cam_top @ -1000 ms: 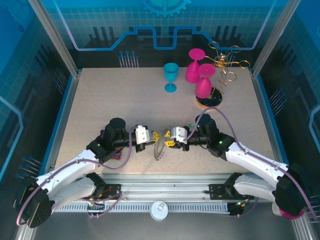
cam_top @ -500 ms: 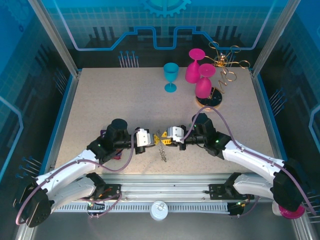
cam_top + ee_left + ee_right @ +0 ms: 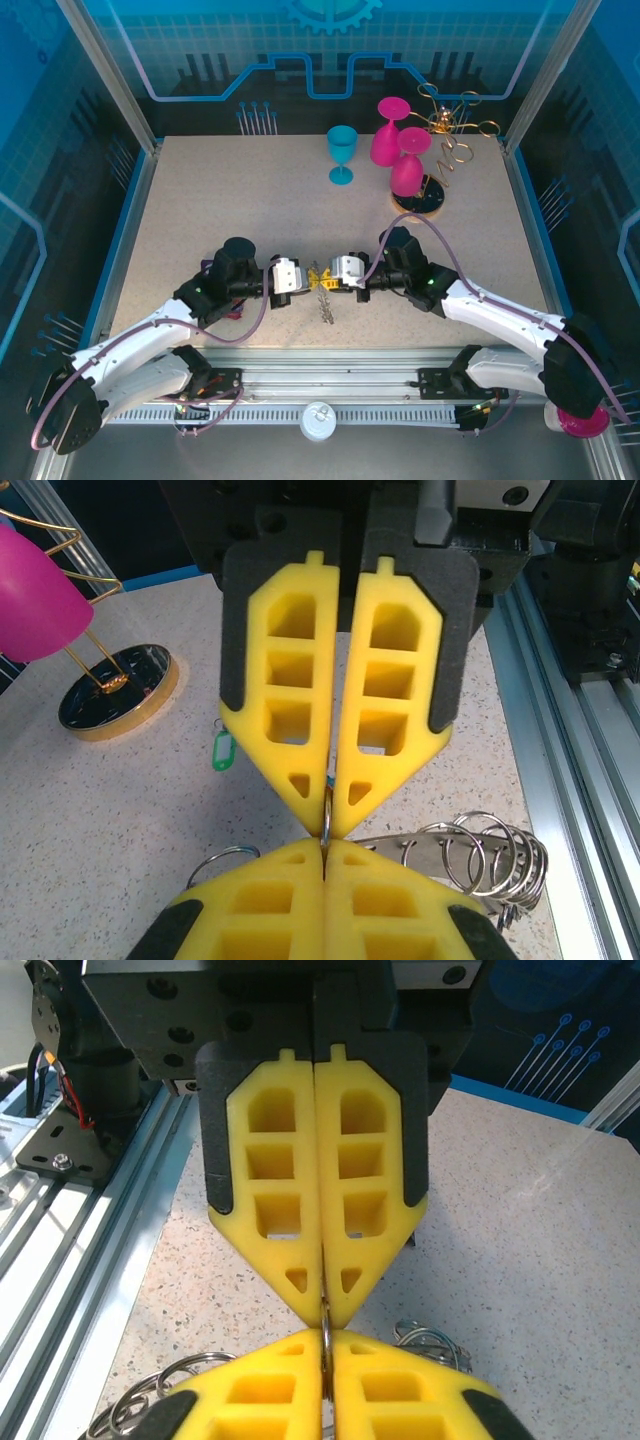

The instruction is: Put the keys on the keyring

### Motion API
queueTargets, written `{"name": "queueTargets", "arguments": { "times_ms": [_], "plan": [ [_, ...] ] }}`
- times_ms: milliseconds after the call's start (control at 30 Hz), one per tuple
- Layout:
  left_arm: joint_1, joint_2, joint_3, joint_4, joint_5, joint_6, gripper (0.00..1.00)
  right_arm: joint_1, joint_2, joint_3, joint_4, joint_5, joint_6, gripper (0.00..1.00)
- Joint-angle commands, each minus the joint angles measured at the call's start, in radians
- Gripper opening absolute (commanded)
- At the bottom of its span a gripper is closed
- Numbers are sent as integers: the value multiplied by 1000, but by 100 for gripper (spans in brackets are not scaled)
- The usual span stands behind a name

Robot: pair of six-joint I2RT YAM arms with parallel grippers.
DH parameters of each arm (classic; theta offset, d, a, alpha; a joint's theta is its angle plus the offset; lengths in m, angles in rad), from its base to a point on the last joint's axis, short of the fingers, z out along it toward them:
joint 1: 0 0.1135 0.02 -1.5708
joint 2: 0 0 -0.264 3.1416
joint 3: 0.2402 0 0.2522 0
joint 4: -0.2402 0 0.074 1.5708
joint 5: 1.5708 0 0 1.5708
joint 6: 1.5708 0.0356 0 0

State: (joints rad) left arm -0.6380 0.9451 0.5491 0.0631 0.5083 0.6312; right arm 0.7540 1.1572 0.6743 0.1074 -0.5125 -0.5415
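Take as your landmark the gold wire stand on its dark round base [image 3: 418, 199], set near the far right corner of the speckled beige tabletop [image 3: 220, 200]. Nearer to you than that base and off to its left, your left gripper [image 3: 311, 276] and right gripper [image 3: 327, 280] meet tip to tip. Both are clenched on one thin silvery wire loop [image 3: 326, 818]. The aluminium rail [image 3: 330, 362] at the near edge runs close by them, while the broad stretch left of the stand is open board for moving. The bunch of silvery metal rings [image 3: 324, 300] sits just below the tips; from above you cannot tell whether it hangs or lies. Count two pink plastic goblets [image 3: 408, 165] at the stand, one teal goblet [image 3: 341, 153] to its left, and one green key tag with a white label. The left wrist view gives you that green key tag lying on the table between the tips and the stand base. The right wrist view gives you bunched loops [image 3: 428, 1342] on both sides of the pinch, too crowded to count.
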Motion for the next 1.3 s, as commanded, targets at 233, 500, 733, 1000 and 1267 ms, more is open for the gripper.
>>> {"name": "queueTargets", "arguments": {
  "times_ms": [233,500,733,1000,1267],
  "plan": [
    [-12,-28,21,44,-17,-24,21,10,-19,-3,-6,49,-4,0],
    [-7,-146,-64,98,-125,-122,54,-27,-91,-88,66,101,71,0],
    [-4,-261,-141,183,-333,-307,57,-30,-173,-172,197,274,179,0],
    [-4,-180,-117,160,-524,-620,58,-32,-271,-124,84,644,336,0],
    [-37,57,-14,78,-493,-979,52,-38,-331,-29,-144,877,382,0]
  ]
}}
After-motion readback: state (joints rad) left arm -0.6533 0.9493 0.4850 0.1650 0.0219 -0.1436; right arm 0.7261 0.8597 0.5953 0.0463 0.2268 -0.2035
